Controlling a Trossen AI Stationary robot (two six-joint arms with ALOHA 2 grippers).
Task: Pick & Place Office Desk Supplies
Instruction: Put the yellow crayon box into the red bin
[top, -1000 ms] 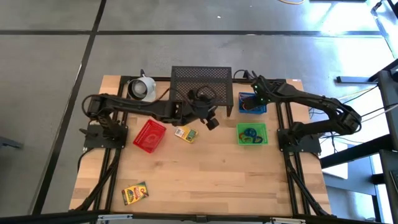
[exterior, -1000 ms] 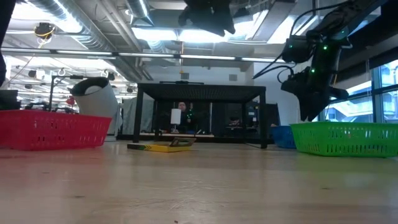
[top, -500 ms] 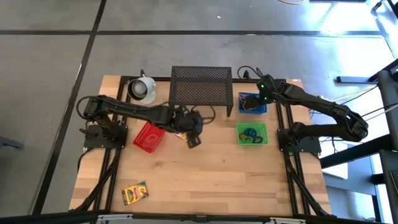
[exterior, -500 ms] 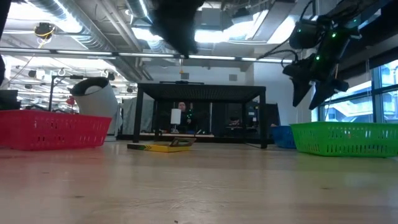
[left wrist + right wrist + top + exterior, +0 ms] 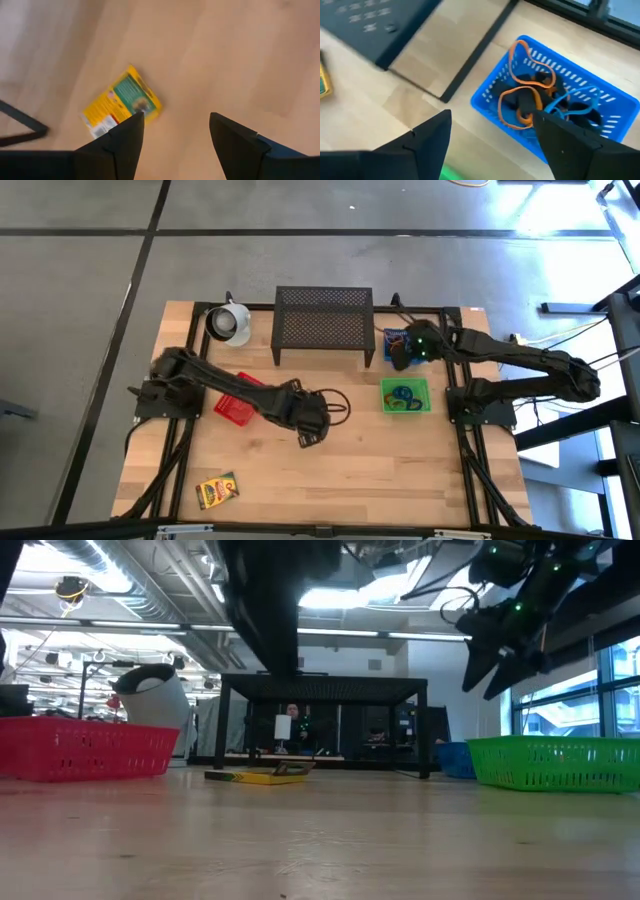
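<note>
Left gripper (image 5: 311,437) moved to mid-table, open | right gripper (image 5: 400,358) over blue basket (image 5: 391,338)

We record even, bright overhead light on the table (image 5: 340,470) in the high view, with a glare patch on the floor at the far right corner. In the low view, ceiling fixtures and a window backlight both arms into dark silhouettes. The printed box (image 5: 121,103) just beyond the left gripper (image 5: 175,127) shows motion blur. The blue basket (image 5: 560,95) beyond the right gripper (image 5: 492,135) is fairly sharp.
</note>
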